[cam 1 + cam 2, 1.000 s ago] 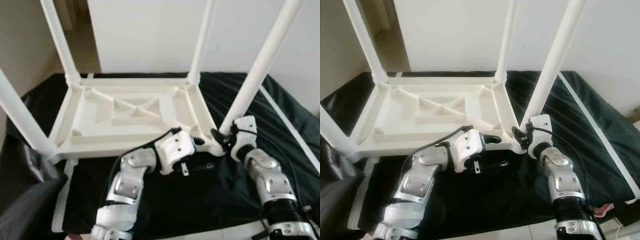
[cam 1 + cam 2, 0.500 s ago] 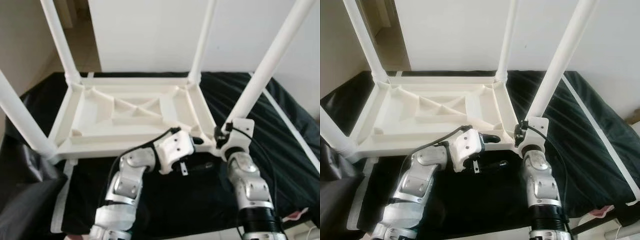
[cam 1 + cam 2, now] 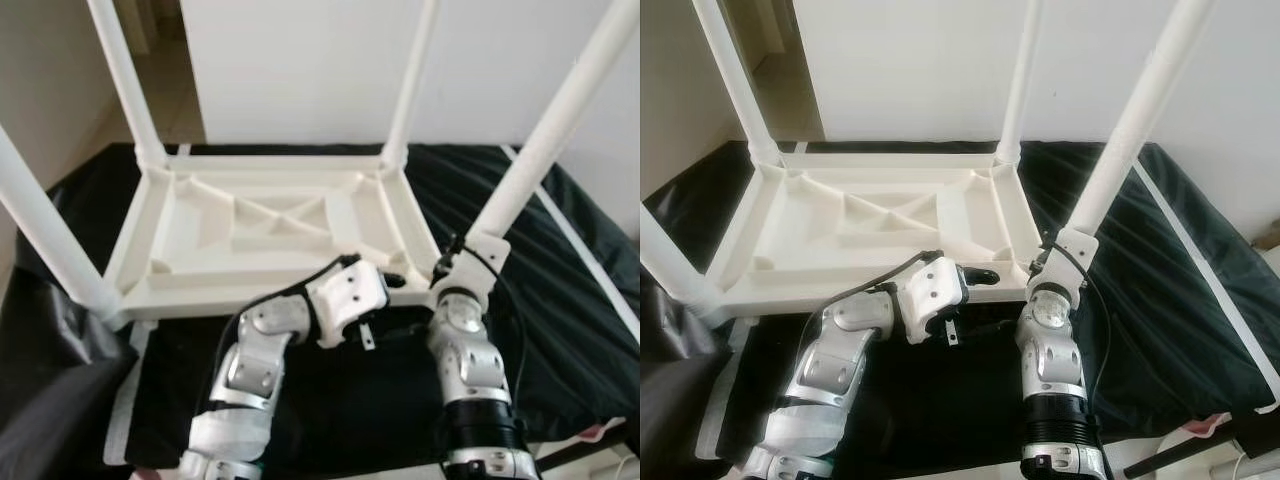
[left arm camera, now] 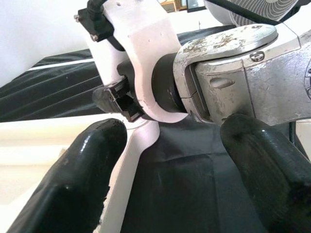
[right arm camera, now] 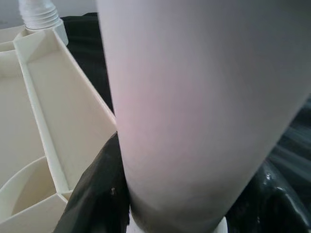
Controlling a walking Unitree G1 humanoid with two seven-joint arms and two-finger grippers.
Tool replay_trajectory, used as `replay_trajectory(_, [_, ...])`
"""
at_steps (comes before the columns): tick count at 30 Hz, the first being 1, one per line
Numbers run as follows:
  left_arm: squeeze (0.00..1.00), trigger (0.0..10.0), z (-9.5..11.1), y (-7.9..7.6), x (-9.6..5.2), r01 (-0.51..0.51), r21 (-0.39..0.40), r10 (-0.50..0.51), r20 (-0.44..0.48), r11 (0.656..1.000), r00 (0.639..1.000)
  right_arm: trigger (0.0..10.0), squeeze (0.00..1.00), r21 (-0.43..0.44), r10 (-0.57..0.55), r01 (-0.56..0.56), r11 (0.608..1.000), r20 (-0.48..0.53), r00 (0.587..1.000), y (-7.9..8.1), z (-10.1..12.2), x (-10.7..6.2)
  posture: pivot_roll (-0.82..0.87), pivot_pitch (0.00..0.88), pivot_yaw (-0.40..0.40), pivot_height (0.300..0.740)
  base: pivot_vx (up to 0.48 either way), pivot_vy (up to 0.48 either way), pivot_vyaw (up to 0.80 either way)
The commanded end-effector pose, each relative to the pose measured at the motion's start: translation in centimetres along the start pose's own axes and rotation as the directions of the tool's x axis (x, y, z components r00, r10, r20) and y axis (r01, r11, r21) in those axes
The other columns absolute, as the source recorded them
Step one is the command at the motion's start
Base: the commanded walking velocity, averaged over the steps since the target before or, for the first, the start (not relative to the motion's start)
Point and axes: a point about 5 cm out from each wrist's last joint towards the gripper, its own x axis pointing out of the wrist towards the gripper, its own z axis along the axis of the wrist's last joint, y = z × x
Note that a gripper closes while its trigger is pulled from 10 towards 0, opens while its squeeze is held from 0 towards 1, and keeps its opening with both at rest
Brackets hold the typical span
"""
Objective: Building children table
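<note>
On black sheeting (image 3: 560,300), upturned table (image 3: 270,225) is lying; right gripper (image 5: 170,213) is clamping its near-right leg (image 3: 545,135), probably seating it, left gripper (image 4: 170,145) spread beside that corner, twisting next.

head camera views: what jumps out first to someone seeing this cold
A white plastic children's table lies upside down on a black cloth, its four legs pointing up. The right gripper is clamped around the base of the near right leg, and the right wrist view shows its black fingers hugging that leg. The left gripper sits at the table's near edge beside that corner, fingers apart.
</note>
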Motion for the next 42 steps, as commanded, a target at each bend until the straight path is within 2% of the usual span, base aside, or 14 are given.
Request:
replay_trajectory(1, [0.00, 10.0, -0.8, 0.0, 0.1, -0.221, -0.033, 0.220, -0.019, 0.975, 0.975, 10.0, 0.00, -0.030, -0.053, 0.051, 0.998, -0.067, 0.996, -0.9, -1.6, 0.1, 0.00, 0.000, -0.051, 0.740, 0.000, 0.000, 0.00])
replay_trajectory(11, [0.00, 10.0, -0.7, 0.0, 0.1, -0.223, -0.036, 0.223, -0.018, 0.974, 0.975, 10.0, 0.00, 0.010, 0.048, -0.048, 0.999, -0.044, 0.998, 0.0, -1.1, 0.0, 0.00, 0.000, -0.052, 0.740, 0.000, 0.000, 0.00])
replay_trajectory(13, [0.00, 10.0, -0.7, 0.0, 0.2, -0.223, -0.035, 0.223, -0.018, 0.974, 0.975, 10.0, 1.00, 0.025, 0.078, -0.078, 0.997, -0.009, 0.997, 0.1, -0.6, -0.1, 0.00, 0.000, -0.052, 0.740, 0.000, 0.000, 0.00])
replay_trajectory(17, [0.00, 10.0, -0.7, 0.0, 0.2, -0.223, -0.035, 0.222, -0.018, 0.974, 0.975, 10.0, 1.00, 0.035, 0.089, -0.089, 0.995, 0.009, 0.996, 0.1, -0.4, -0.2, 0.00, 0.000, -0.052, 0.740, 0.000, 0.000, 0.00])
replay_trajectory(18, [0.00, 10.0, -0.8, -0.2, 0.3, -0.221, -0.037, 0.220, -0.018, 0.975, 0.975, 10.0, 1.00, 0.039, 0.130, -0.133, 0.990, 0.067, 0.989, -0.3, 0.4, 0.1, 0.00, 0.000, -0.055, 0.740, 0.000, 0.000, 0.00])
replay_trajectory(21, [0.00, 10.0, -0.8, -0.2, 0.3, -0.220, -0.039, 0.220, -0.017, 0.975, 0.975, 10.0, 1.00, 0.032, 0.177, -0.181, 0.983, 0.104, 0.979, -0.8, 0.9, 0.2, 0.00, 0.000, -0.056, 0.740, 0.000, 0.000, 0.00])
replay_trajectory(27, [0.00, 10.0, -0.8, -0.2, 0.3, -0.223, -0.041, 0.222, -0.017, 0.974, 0.975, 10.0, 1.00, 0.019, 0.266, -0.269, 0.963, 0.113, 0.957, -2.0, 0.8, 0.2, -0.01, 0.000, -0.059, 0.740, 0.000, 0.000, 0.00])
replay_trajectory(28, [0.00, 10.0, -0.8, -0.3, 0.3, -0.222, -0.043, 0.222, -0.017, 0.974, 0.975, 10.0, 0.00, -0.018, 0.365, -0.365, 0.931, 0.110, 0.925, -3.2, 0.7, 0.3, -0.01, 0.000, -0.058, 0.740, 0.000, 0.000, 0.00])
replay_trajectory(35, [0.00, 10.0, -0.8, -0.2, 0.4, -0.219, -0.045, 0.218, -0.013, 0.975, 0.976, 10.0, 0.00, -0.102, 0.512, -0.504, 0.858, 0.081, 0.855, -5.1, 0.4, 0.9, -0.03, 0.000, -0.053, 0.740, 0.000, 0.000, 0.00])
replay_trajectory(37, [0.00, 10.0, -0.8, -0.2, 0.4, -0.216, -0.045, 0.216, -0.013, 0.975, 0.976, 10.0, 0.00, -0.178, 0.593, -0.576, 0.798, 0.066, 0.802, -5.5, 0.3, 1.0, -0.03, 0.000, -0.046, 0.740, 0.000, 0.000, 0.00])
replay_trajectory(38, [0.00, 10.0, -0.8, -0.2, 0.4, -0.216, -0.045, 0.216, -0.013, 0.975, 0.976, 10.0, 0.00, -0.178, 0.593, -0.576, 0.798, 0.066, 0.802, -5.5, 0.3, 1.0, -0.03, 0.000, -0.046, 0.740, 0.000, 0.000, 0.00])
replay_trajectory(39, [0.00, 10.0, -0.7, -0.2, 0.5, -0.211, -0.044, 0.211, -0.012, 0.976, 0.977, 10.0, 0.00, -0.235, 0.662, -0.638, 0.733, 0.036, 0.748, -5.8, 0.3, 1.1, -0.04, 0.000, -0.041, 0.740, 0.000, 0.000, 0.00])
replay_trajectory(40, [0.00, 10.0, -0.7, -0.2, 0.5, -0.211, -0.044, 0.211, -0.012, 0.976, 0.977, 10.0, 0.00, -0.235, 0.662, -0.638, 0.733, 0.036, 0.748, -5.8, 0.3, 1.1, -0.04, 0.000, -0.041, 0.740, 0.000, 0.000, 0.00])
replay_trajectory(42, [0.00, 10.0, -0.7, -0.2, 0.5, -0.210, -0.044, 0.210, -0.011, 0.977, 0.978, 10.0, 0.00, -0.260, 0.709, -0.683, 0.682, 0.009, 0.705, -5.9, 0.4, 1.3, -0.04, 0.000, -0.036, 0.740, 0.000, 0.000, 0.00])
